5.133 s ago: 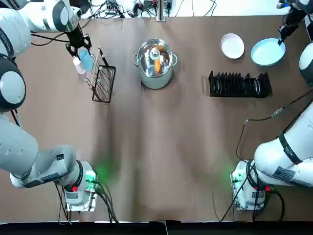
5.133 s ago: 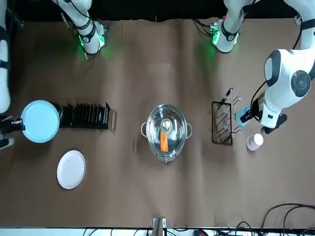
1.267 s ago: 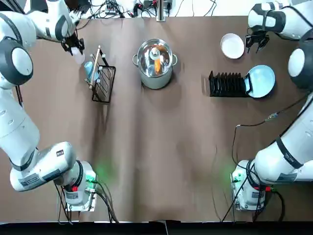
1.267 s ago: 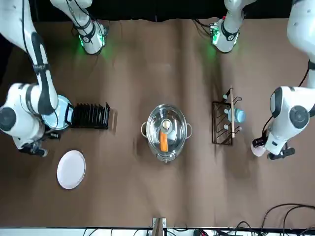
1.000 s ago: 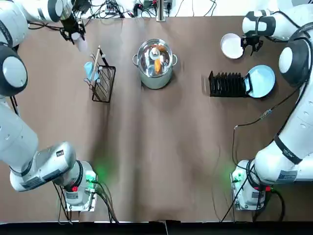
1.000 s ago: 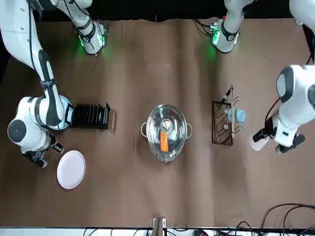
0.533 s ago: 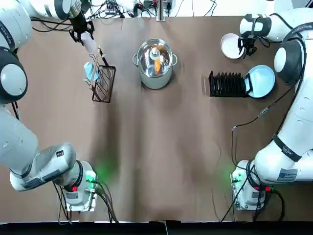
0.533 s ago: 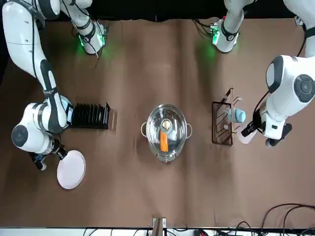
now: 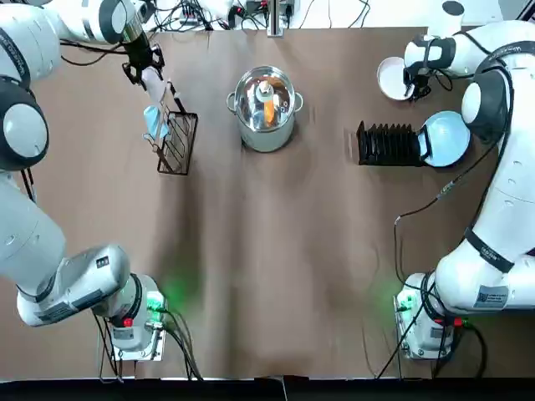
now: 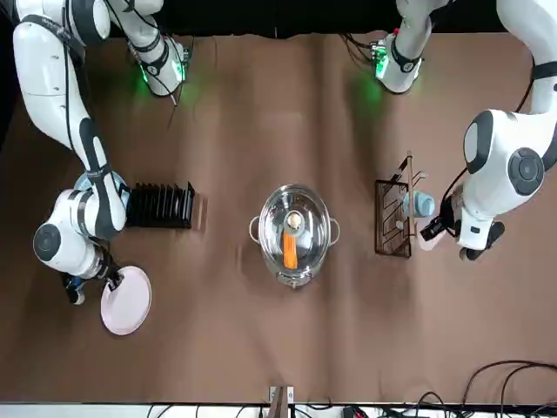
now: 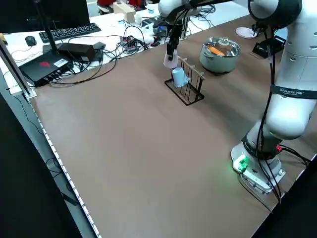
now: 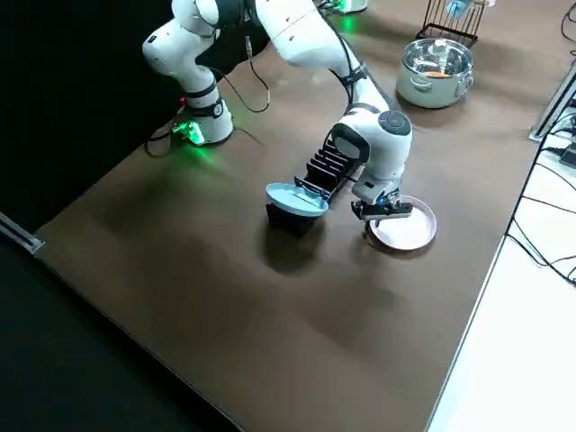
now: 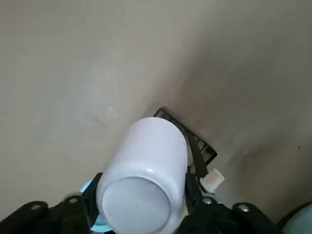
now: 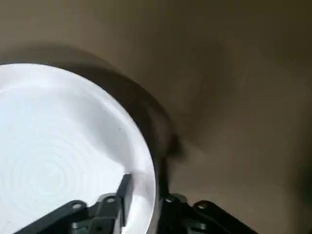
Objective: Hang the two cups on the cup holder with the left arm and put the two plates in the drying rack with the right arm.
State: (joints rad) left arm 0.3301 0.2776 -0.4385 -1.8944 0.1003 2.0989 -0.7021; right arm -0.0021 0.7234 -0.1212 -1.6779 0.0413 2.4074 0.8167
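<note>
My left gripper [image 9: 147, 70] is shut on the white cup [image 13: 144, 178], held tilted just beyond the far end of the cup holder [image 9: 173, 127]. The light blue cup [image 9: 153, 121] hangs on a peg of the holder [image 10: 393, 218]; the white cup [image 10: 428, 237] hovers beside it. At the back right my right gripper [image 9: 411, 81] has its fingers astride the rim of the white plate [image 9: 393, 77], which lies flat on the table. In the right wrist view one finger rests inside the plate [image 14: 63, 146] and one outside. The light blue plate [image 9: 447, 138] lies nearly flat at the right end of the drying rack [image 9: 391, 144].
A steel pot [image 9: 266, 109] holding an orange item stands at the back centre between holder and rack. Cables run along the far table edge and near the right arm's base [image 9: 430, 330]. The left arm's base [image 9: 134, 322] is at the front left.
The left gripper has carried the white cup a short way toward the holder's far end. The right gripper has slid left onto the white plate's rim and opened around it.
</note>
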